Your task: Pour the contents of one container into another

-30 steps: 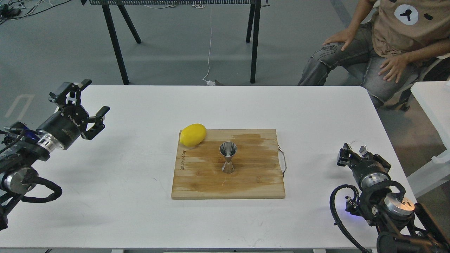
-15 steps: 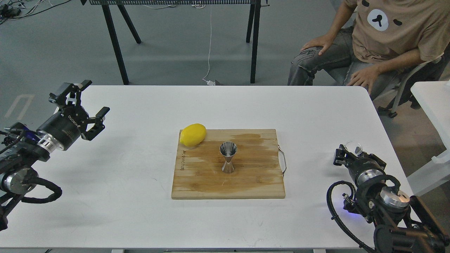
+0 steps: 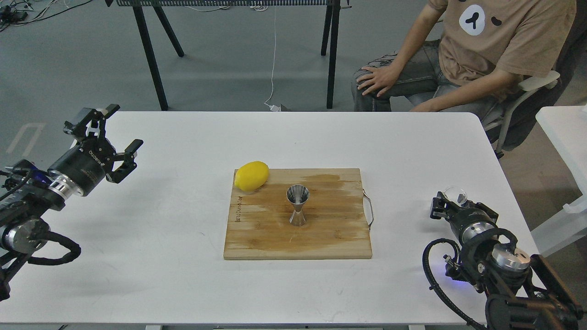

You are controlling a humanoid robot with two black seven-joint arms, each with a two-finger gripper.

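Note:
The steel jigger (image 3: 297, 205) stands upright in the middle of the wooden cutting board (image 3: 321, 238). The small clear glass cup (image 3: 456, 194) sits at the tip of my right gripper (image 3: 448, 204), low over the table's right side and well to the right of the board; the fingers are shut on it. Whether anything is inside the cup cannot be made out. Far off at the table's left edge, my left gripper (image 3: 118, 132) is held above the surface, open and with nothing between its fingers.
A yellow lemon (image 3: 251, 175) rests on the board's back left corner. The board has a metal handle (image 3: 369, 210) on its right side. A seated person (image 3: 477, 50) is behind the table's far right corner. A second white table (image 3: 564, 133) stands to the right.
My right gripper has shifted a little to the left with the glass cup. The seated person has rolled leftward behind the table. The left arm has stayed put.

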